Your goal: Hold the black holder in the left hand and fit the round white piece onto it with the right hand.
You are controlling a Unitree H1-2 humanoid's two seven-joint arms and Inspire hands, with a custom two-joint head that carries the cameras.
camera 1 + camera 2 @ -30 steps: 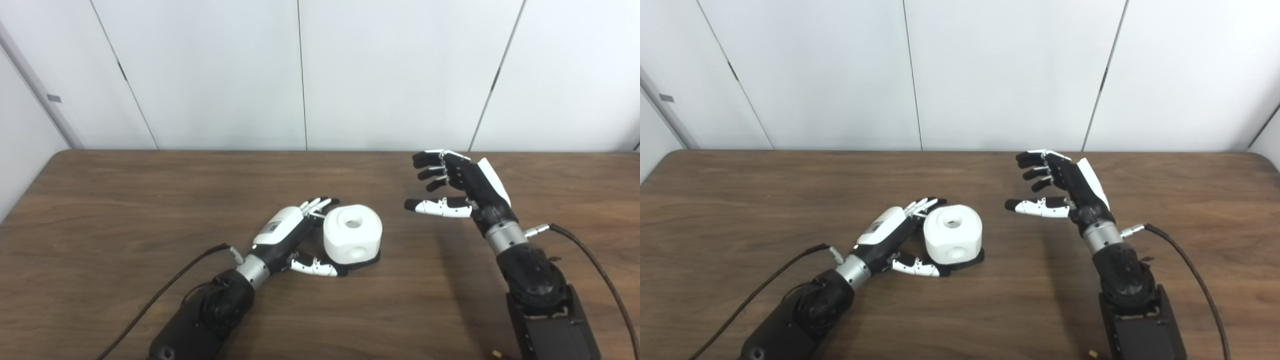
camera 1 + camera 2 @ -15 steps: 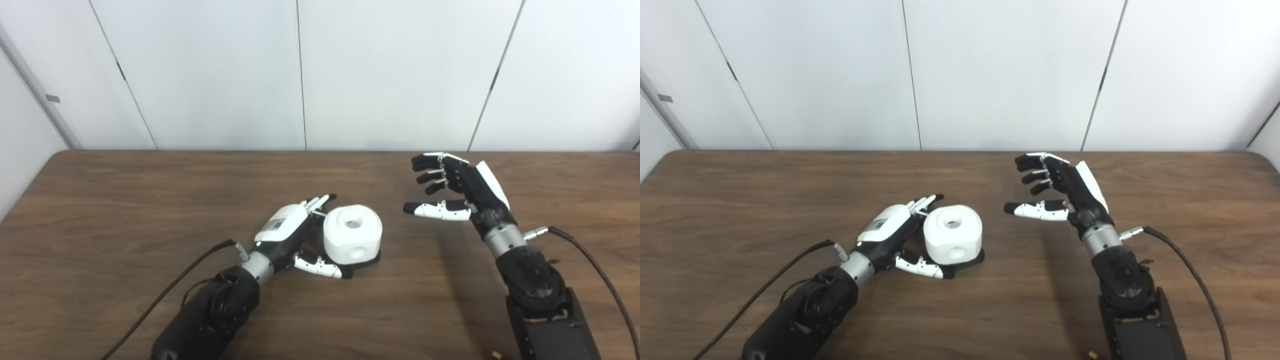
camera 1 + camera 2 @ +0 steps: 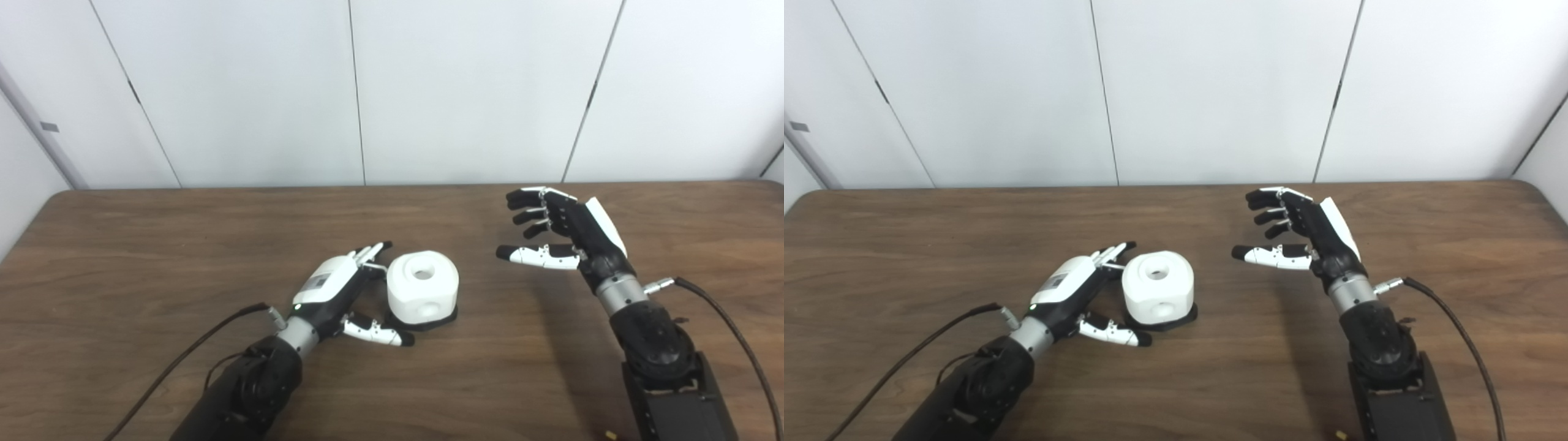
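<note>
The rounded white plastic piece point(image 3: 422, 294) sat on the flat black holder point(image 3: 446, 316) at frame centre on the wooden counter point(image 3: 122, 245). The left robot hand point(image 3: 343, 299) lay just left, fingers apart, seemingly not gripping; the right robot hand point(image 3: 560, 233) hovered spread, well right.

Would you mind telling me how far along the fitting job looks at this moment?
Done: the round white piece sits on the black holder, which rests on the table. In hand: nothing; the left hand lies open just beside the assembly, and the right hand is open, well clear of it. Left: seemingly only retreat; how firmly it is seated cannot be judged.
</note>
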